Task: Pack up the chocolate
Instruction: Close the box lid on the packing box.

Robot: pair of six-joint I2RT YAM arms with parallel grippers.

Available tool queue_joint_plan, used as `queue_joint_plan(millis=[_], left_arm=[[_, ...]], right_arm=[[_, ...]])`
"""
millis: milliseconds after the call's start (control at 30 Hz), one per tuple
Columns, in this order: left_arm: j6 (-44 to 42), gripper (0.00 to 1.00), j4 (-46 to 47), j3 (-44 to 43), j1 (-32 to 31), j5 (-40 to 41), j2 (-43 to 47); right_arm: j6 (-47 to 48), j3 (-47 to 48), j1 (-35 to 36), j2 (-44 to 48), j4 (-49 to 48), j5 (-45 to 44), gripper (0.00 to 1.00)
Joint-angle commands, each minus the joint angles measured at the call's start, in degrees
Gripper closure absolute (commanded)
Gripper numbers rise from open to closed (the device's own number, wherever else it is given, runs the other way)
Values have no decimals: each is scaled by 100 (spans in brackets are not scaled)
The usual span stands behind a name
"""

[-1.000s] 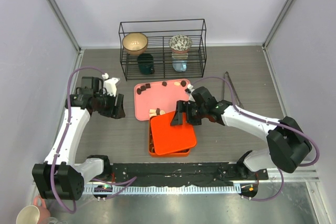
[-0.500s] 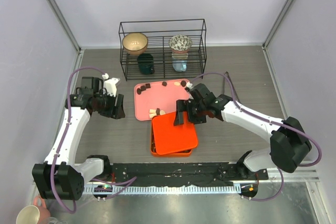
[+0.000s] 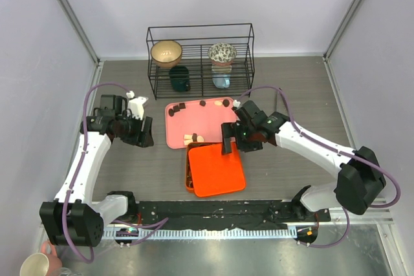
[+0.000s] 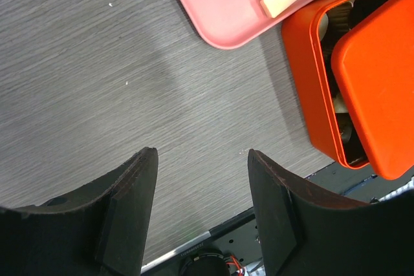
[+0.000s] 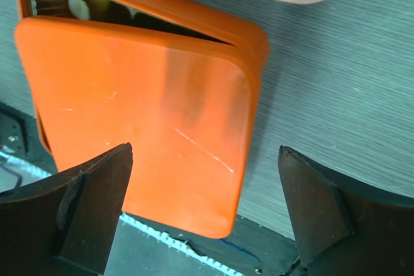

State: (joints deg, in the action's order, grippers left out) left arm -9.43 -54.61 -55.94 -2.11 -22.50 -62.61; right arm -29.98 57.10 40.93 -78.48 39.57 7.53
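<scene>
We see the chocolate in two places. Dark pieces [image 3: 183, 106] and cream pieces [image 3: 192, 138] lie on the pink tray [image 3: 174, 127], and more chocolate [image 4: 336, 103] shows inside the orange box [image 3: 188, 174], along the strip its lid leaves uncovered. The orange lid [image 3: 218, 170] was propped at a tilt a second ago. Now it lies flatter on the box, skewed and slid toward the near right.

The right gripper [image 3: 237, 141] has spread its fingers wide and drawn back toward the tray's near right corner, holding nothing, with the lid below it. The left gripper [image 3: 140, 134] has not moved. It hangs over bare table left of the tray, its fingers partly spread and empty.
</scene>
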Motion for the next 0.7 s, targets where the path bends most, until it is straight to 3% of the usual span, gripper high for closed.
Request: queue_joint_plan(millis=[0,367,433,467,567,667], left_arm=[[-50,38,-32,-206,26,9,65],[-76,38,-102,-250,35,-70,65],[-85,38,-120,-277,26,-88,82],[-94,38,-129,-294,26,-96,82],[-138,38,-120,-294,26,-131,117],[-226,38,-138,-329,26,-158,47]], right_arm=[[115,222,12,280,296,-602,0],[-25,-373,-155,983,560,-1342,2],[-139,-594,-374,1141,455,-1061,14],[-210,-812,-445,1168,455,-1008,31],[-430,-1138,-524,1247,559,-1113,67],[-605,-1411,-524,1291,631,-1131,68]])
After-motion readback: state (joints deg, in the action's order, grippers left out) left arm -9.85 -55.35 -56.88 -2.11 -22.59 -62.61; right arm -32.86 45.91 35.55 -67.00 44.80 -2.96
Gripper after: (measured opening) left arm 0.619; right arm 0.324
